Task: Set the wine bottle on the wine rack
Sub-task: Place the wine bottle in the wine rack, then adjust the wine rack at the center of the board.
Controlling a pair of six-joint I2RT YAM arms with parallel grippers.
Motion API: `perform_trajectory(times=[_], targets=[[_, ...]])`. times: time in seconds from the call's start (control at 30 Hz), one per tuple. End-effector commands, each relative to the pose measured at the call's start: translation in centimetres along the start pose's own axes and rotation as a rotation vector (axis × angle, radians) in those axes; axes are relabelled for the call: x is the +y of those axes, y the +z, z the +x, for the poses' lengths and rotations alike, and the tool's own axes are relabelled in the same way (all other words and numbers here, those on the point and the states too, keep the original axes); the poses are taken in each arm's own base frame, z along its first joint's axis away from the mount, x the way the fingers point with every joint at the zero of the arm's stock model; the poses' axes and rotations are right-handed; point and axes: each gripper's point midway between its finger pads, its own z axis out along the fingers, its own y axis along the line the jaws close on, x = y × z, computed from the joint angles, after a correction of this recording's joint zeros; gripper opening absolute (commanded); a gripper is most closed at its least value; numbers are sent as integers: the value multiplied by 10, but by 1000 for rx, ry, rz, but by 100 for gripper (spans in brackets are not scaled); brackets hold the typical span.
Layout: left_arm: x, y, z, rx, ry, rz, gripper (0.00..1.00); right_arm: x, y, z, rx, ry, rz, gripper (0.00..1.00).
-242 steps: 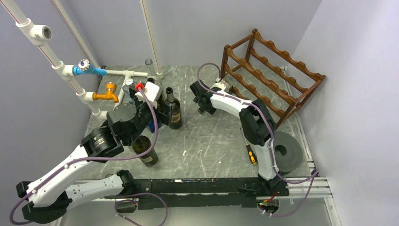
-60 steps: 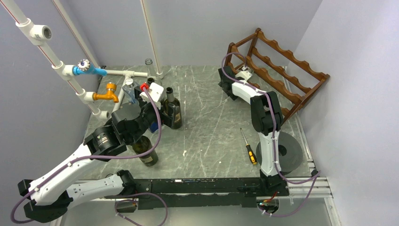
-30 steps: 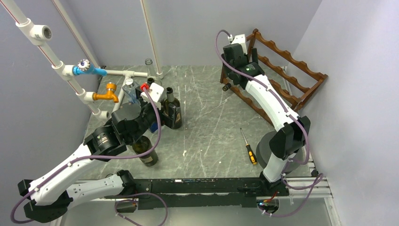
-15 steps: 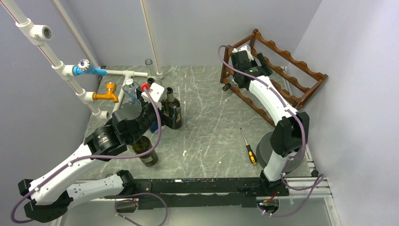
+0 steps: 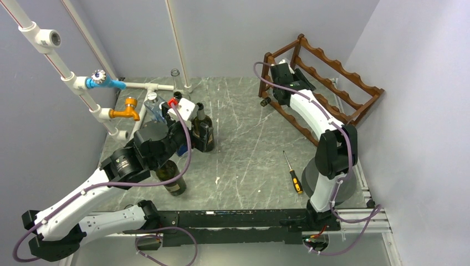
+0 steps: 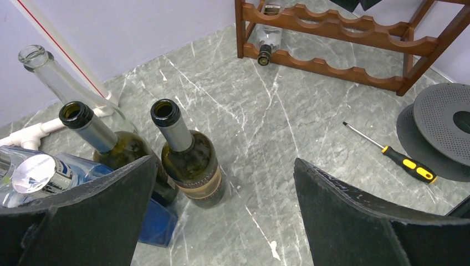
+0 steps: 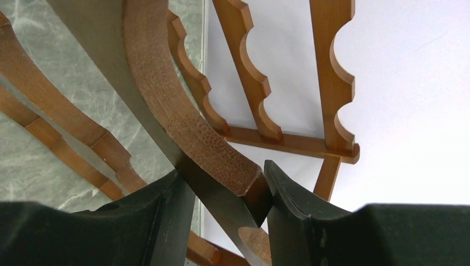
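Right gripper [image 7: 224,177] pinched narrow on a wine rack [image 5: 338,75] rail upper right, left gripper [image 6: 224,163] spread wide above standing bottles [image 6: 191,160] centre-left, wine bottle [image 6: 269,39] lying in rack.

White-shelled arms [image 5: 83,194], black joints [image 5: 123,163], purple cables [image 5: 187,155]; left tool [image 6: 224,163] and right tool [image 7: 224,183] carry black fingers [image 6: 354,216].
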Motion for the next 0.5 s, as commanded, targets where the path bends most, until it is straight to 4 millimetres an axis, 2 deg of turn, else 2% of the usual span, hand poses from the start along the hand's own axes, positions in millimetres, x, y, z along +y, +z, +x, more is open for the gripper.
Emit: perform_trajectory(times=[0.0,0.2,0.37,0.47], targets=[[-3,-2,-15,-32,-25,11,99,-11,-29,-27,-100,17,65,15],[-4,0,-12,-22,-21,11,99,-15,-55,-42,-160,-19,134,0],[-4,2,-11,-18,-19,7,99,-16,-74,-52,-214,-94,184,0],[-5,2,-10,-15,-19,10,99,-9,-76,-57,-254,-114,146,0]])
